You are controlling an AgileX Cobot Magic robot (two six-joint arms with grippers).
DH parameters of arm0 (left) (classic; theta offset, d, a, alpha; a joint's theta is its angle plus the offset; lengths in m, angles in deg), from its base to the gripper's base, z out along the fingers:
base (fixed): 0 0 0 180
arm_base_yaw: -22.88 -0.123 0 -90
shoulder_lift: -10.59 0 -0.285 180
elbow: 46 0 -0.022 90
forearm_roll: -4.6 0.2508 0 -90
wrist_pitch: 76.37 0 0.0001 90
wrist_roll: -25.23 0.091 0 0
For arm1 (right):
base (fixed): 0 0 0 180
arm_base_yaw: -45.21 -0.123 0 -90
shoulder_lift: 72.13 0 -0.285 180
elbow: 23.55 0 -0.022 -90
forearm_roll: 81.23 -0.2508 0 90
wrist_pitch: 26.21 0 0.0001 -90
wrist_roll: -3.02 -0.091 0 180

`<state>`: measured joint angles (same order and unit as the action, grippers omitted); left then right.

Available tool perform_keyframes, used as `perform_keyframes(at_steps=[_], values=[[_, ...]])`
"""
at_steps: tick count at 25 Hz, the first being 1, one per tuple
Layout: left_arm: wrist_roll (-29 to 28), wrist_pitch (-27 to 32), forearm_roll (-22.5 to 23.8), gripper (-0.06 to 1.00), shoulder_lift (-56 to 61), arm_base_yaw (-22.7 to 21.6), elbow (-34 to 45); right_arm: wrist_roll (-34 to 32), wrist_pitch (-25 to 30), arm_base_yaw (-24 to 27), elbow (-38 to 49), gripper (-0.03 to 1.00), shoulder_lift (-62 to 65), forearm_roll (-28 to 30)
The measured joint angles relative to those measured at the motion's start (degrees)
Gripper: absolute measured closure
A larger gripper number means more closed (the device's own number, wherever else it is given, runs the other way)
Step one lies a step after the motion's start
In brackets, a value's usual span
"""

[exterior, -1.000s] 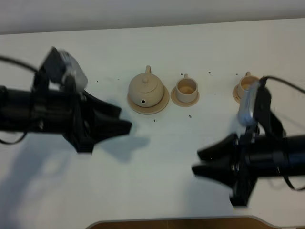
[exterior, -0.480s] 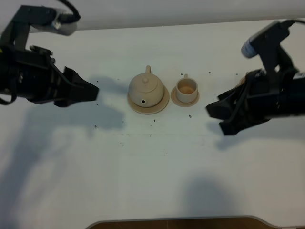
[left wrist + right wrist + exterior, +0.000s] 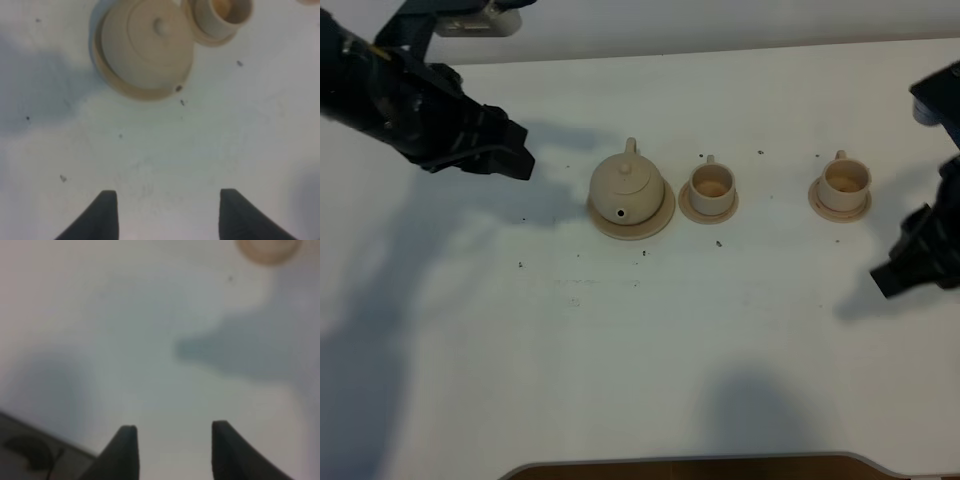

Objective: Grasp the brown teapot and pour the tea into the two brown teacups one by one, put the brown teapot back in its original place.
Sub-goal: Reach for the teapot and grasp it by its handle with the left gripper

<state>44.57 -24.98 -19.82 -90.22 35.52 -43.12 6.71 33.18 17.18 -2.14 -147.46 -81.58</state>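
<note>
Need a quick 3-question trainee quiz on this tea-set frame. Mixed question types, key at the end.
1. True or false: the brown teapot sits on its saucer.
2. Which is nearer the teapot in the high view? A) left end effector B) right end effector
3. Short answer: how many teacups does the high view show?
Key: 1 true; 2 A; 3 two.
</note>
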Motion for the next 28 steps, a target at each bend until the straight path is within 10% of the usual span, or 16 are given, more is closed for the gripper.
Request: perform_keyframes(at_steps=[28], values=[[1.7,-4.3,-3.0,0.5,-11.4,0.0,-5.6,4.9,2.0,-3.7,27.6,0.6,49.3,-1.2]])
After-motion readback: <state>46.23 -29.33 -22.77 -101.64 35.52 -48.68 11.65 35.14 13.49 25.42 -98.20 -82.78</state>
